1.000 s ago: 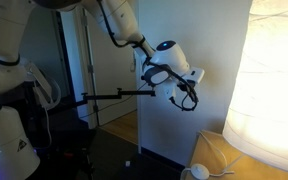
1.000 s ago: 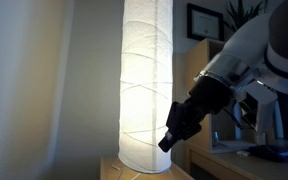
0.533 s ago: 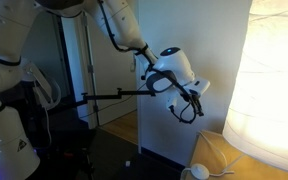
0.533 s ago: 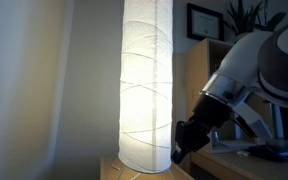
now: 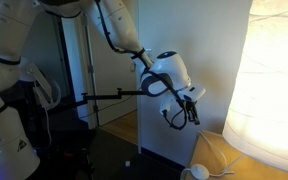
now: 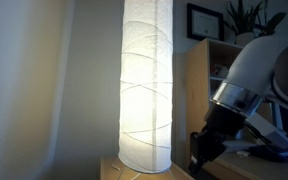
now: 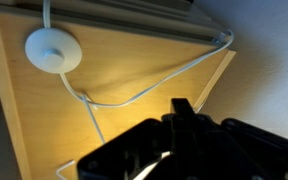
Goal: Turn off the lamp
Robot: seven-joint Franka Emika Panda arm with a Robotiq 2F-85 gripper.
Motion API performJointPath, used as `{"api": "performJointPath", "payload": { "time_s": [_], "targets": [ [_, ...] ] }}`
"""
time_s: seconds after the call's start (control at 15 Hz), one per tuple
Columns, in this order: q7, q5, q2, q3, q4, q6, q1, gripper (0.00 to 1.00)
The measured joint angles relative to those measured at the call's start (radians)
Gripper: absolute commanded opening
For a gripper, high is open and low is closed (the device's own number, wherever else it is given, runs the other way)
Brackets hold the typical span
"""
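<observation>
The lamp (image 5: pixel 276 78) is a tall crinkled white paper column, glowing warm in both exterior views (image 6: pixel 147 85). It stands on a wooden board (image 7: pixel 134 70). On the board lie a round white switch disc (image 7: pixel 53 49) and a thin white cord (image 7: pixel 156 86) that loops away from it. My gripper (image 5: pixel 191 116) hangs beside the lamp, pointing down, low next to the lamp's base (image 6: pixel 199 160). In the wrist view the dark fingers (image 7: pixel 181 108) are pressed together with nothing between them, above the board and apart from the disc.
A white wall panel (image 5: pixel 169 135) stands behind the gripper. A black stand and arm (image 5: pixel 109 96) fill the dark area further back. A wooden shelf (image 6: pixel 198 75), a framed picture (image 6: pixel 203 20) and a plant (image 6: pixel 246 14) are beside the lamp.
The gripper has moved down alongside the lamp toward the wooden board, staying shut. The lamp glows the same throughout.
</observation>
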Motion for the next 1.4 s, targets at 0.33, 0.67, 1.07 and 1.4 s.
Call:
{"api": "performJointPath", "payload": {
  "time_s": [0.33, 0.67, 1.07, 1.4],
  "targets": [
    [0.057, -0.003, -0.043, -0.107, -0.074, 0.000, 0.077, 0.00],
    [0.113, -0.010, -0.037, -0.178, -0.091, -0.038, 0.120, 0.00],
    [0.158, -0.013, -0.025, -0.163, -0.084, -0.085, 0.095, 0.00],
    [0.180, -0.013, -0.014, -0.142, -0.072, -0.093, 0.059, 0.01]
  ]
}}
